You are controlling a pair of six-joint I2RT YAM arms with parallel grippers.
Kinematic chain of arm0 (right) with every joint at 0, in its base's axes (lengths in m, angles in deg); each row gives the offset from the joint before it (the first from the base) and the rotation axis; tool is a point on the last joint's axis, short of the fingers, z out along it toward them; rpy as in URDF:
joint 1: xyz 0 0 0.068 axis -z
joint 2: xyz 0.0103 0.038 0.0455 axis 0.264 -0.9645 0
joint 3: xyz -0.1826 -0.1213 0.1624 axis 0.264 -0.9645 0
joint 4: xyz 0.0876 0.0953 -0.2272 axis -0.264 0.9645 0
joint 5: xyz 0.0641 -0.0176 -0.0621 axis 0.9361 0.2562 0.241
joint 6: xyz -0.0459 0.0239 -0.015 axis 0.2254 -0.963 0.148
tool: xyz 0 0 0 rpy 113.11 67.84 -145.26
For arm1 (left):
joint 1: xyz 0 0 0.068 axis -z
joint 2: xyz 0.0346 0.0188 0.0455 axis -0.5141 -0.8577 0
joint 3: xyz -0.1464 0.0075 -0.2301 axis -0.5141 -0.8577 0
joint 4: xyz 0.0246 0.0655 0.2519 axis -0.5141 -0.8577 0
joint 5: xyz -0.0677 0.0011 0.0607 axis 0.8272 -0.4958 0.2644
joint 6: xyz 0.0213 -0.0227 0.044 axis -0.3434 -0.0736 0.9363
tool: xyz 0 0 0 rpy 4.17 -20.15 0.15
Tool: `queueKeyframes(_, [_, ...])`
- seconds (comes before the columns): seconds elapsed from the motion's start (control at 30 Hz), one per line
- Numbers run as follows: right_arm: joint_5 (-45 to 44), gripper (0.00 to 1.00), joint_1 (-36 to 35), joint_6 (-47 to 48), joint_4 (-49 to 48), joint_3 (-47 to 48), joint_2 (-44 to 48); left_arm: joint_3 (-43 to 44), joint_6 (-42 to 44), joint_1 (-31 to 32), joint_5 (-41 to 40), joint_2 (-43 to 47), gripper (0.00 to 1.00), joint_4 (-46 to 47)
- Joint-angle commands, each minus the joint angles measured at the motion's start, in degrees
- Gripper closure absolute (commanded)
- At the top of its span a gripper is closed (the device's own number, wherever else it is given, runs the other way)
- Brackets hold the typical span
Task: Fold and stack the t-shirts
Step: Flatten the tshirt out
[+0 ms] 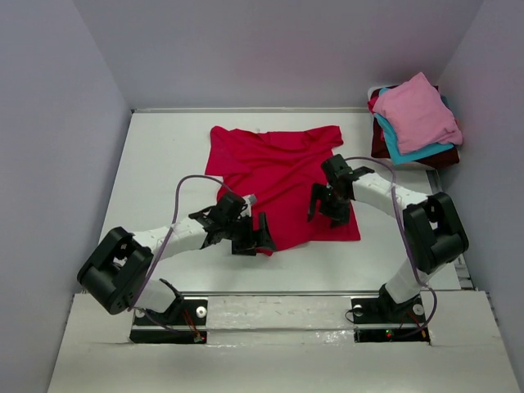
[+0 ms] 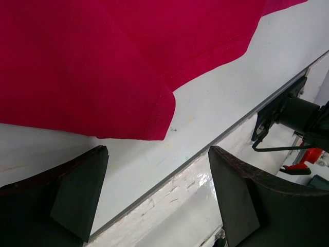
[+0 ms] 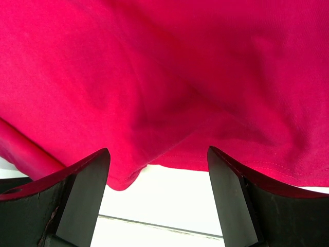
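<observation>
left gripper (image 2: 157,170): jaws wide apart with nothing between them, only bare counter (image 1: 164,164) under the gap.
right gripper (image 3: 157,164): jaws also spread and gripping nothing; a small fold of red hem lies in the gap, clear of both pads.
ahead of the left jaws: the near corner of the red t-shirt (image 1: 278,168), lying flat and just short of the tips, not touching them.
under the right jaws: the same shirt's near hem, close to its other near corner. Cloth fills everything beyond the tips.
between the two pairs of jaws: the lower edge of the red shirt, spread on the counter with both sleeves at the end away from the arms.
count, spread out: one red shirt.
count, piled: at least four, well beyond the right jaws at the far corner — pink t-shirt (image 1: 417,110) on top, teal and red t-shirts (image 1: 401,151) under it, dark maroon t-shirt (image 1: 381,147) lowest.
count, all shirts: at least five.
count, arms: two — one at each near corner of the red shirt.
</observation>
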Motion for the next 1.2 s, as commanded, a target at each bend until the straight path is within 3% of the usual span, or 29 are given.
queueKeyframes(0.0, [-0.33, 0.18, -0.41, 0.29, -1.49, -1.07, 2.28, 1.73, 0.99, 0.29, 0.42, 0.8, 0.11, 2.24])
queueKeyframes(0.73, [-0.5, 0.19, -0.41, 0.2, -2.02, -2.83, 2.63, 3.31, 2.58, 0.29, -2.04, -2.01, 0.29, 1.8])
queueKeyframes(0.93, [-0.41, 0.2, -0.41, 0.11, -2.28, -3.18, 2.71, 3.4, 2.66, 0.29, -2.83, -2.45, 0.4, 0.49])
queueKeyframes(1.03, [-0.41, 0.2, -0.41, 0.11, -2.46, -3.44, 2.54, 4.19, 2.93, 0.29, -3.27, -2.36, 0.54, -0.3])
queueKeyframes(1.17, [-0.24, 0.2, -0.41, 0.11, -2.63, -3.62, 2.45, 5.25, 3.8, 0.29, -4.06, -2.89, 0.65, -1.8])
